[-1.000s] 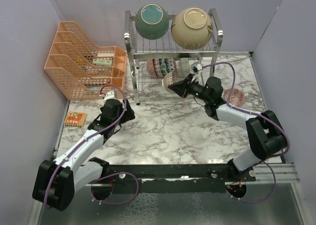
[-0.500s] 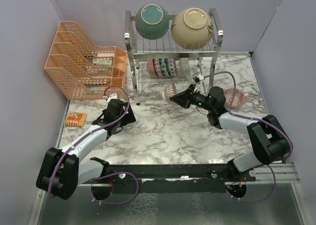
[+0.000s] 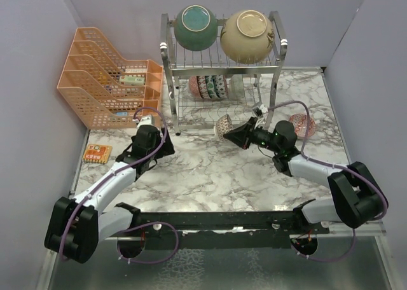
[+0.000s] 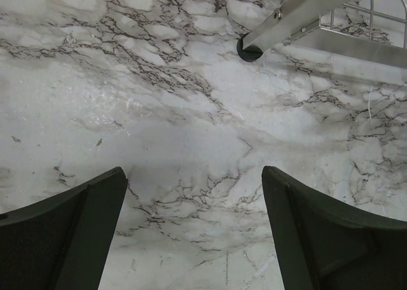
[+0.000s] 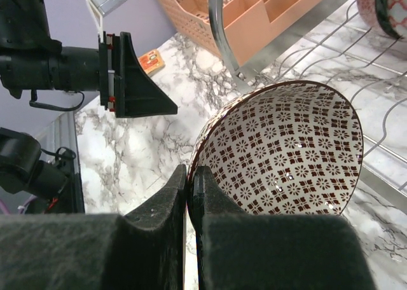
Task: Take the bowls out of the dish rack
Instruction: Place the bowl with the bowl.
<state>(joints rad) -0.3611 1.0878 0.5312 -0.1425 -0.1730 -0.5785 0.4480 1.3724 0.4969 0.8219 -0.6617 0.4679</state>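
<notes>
From above, the right pincer [image 3: 233,130] has drawn back from the lower tier of the dish rack [image 3: 222,66]. It carries a small patterned bowl [image 3: 222,124], now mid-frame at the rack's front edge. That bowl is nearly out and probably ready to set on the surface [image 3: 210,169].

In the left wrist view, the left pincer [image 4: 194,175] gapes empty over marble, with the rack leg [image 4: 299,10] at upper right.

In the right wrist view, the jaws are pinched on the bowl's rim at centre, and the bowl spreads to the right.

Orange mesh organizer [image 3: 105,89] at back left, small orange packet [image 3: 96,153] nearby on marble tabletop [image 3: 210,170].
</notes>
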